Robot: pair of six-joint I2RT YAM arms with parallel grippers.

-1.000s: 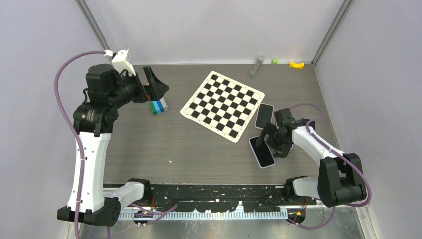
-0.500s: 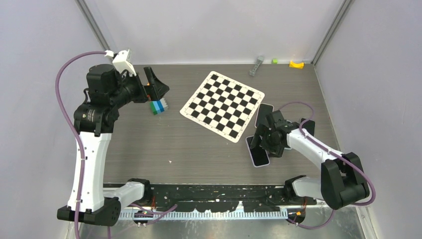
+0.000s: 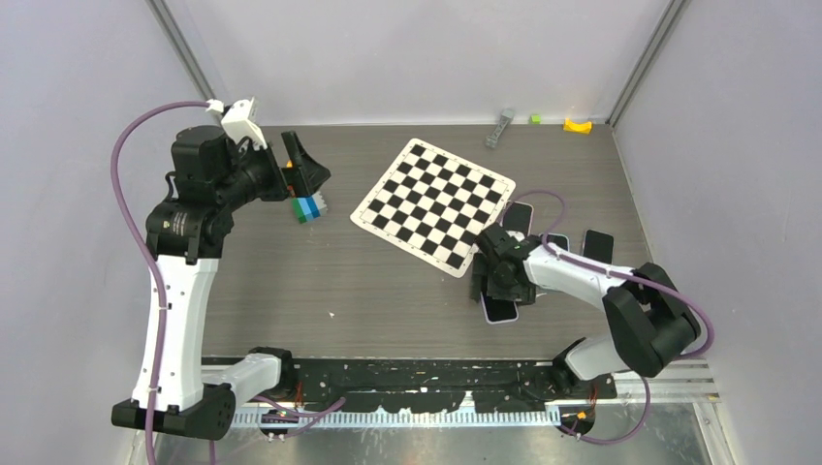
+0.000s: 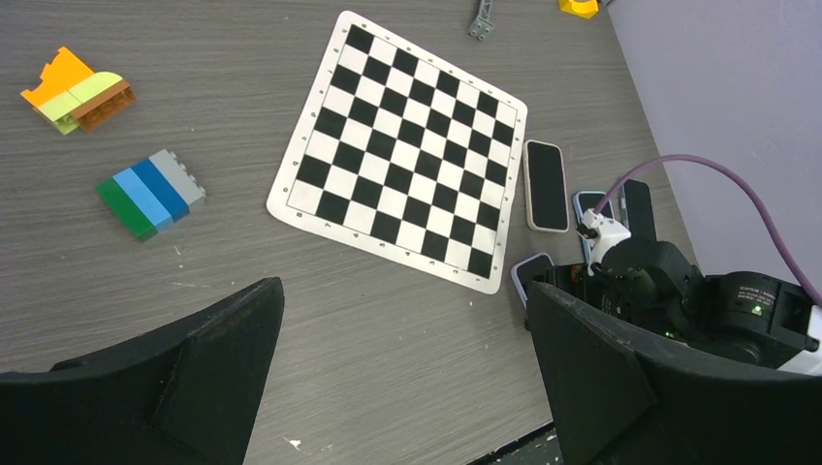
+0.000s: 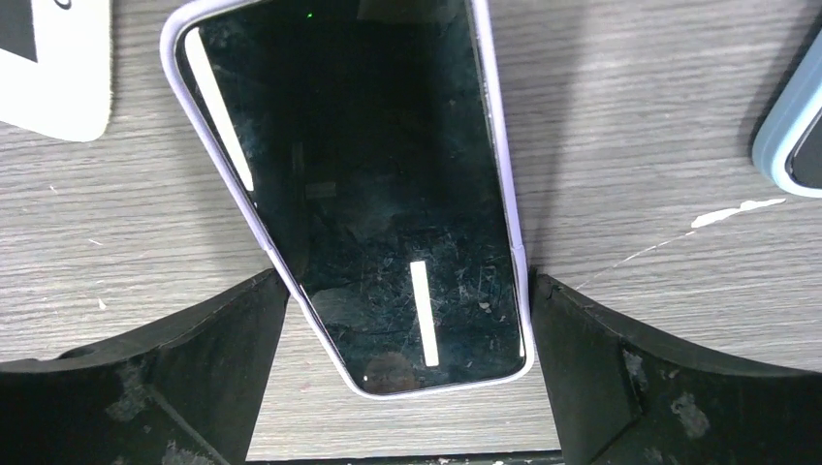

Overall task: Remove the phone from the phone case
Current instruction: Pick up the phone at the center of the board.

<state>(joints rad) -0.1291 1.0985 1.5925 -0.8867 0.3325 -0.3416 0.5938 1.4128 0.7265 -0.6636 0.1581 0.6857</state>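
Grey wood-grain table (image 3: 368, 281), pale purple walls all round, with a checkered mat (image 3: 433, 204) lying skewed in the middle.

The right gripper (image 5: 402, 320) is down low over the phone (image 5: 359, 194), jaws spread wide. One finger sits on each long side of the phone's near end. Both fingertips (image 5: 262, 300) look right up against the lilac case (image 5: 172, 44), but I honestly can't tell whether they're actually touching it (the wrist cam angle doesn't help). Nothing is pinched or lifted. The phone is lying flat, screen up, fully inside its case, just off the mat's near right corner.

The left gripper (image 4: 402, 320) is up in the air on the far left, also wide apart and holding nothing. It's hanging above a blue-green block (image 4: 150, 194), with an orange block (image 4: 78, 90) a bit further back.

Other bits on the table:
- A second phone in a beige case (image 4: 545, 185) lies beside the mat's right edge.
- A blue-cased one (image 5: 795, 126) is just to the right of the lilac phone.
- A dark one (image 3: 598, 244) is further right.
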